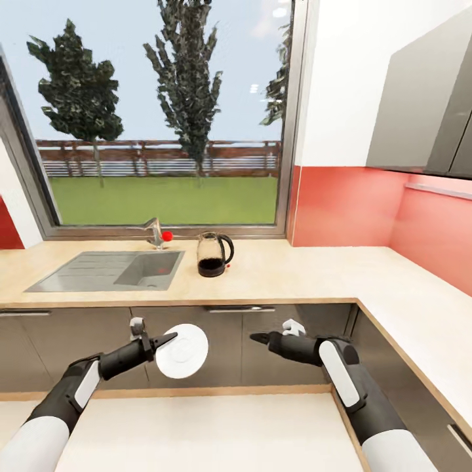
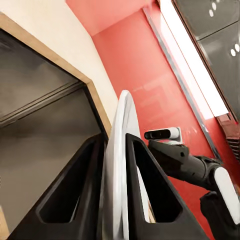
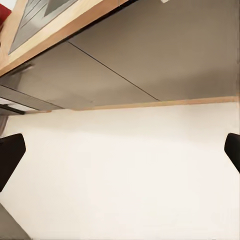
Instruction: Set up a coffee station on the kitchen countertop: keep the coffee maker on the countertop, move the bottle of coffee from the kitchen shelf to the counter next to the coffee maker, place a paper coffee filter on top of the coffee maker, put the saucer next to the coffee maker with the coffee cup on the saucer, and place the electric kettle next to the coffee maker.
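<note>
A white saucer [image 1: 187,352] hangs in front of the lower cabinets, below counter height, with my left gripper [image 1: 167,341] shut on its rim. In the left wrist view the saucer [image 2: 119,150] stands edge-on between the two black fingers [image 2: 85,190]. My right gripper [image 1: 257,338] floats empty at about the same height, to the right of the saucer; in the right wrist view its fingertips [image 3: 10,152] are far apart, so it is open. A glass pot with a black handle and dark bottom [image 1: 214,255] stands on the countertop [image 1: 295,272] beside the sink; I cannot tell whether it is the kettle or the coffee maker.
A grey sink [image 1: 78,274] with a faucet [image 1: 155,232] lies left of the pot under a large window. The wooden counter turns a corner and runs along the right side [image 1: 426,328]. Dark cabinet doors [image 1: 282,341] face me. Grey wall cabinets [image 1: 419,111] hang at upper right.
</note>
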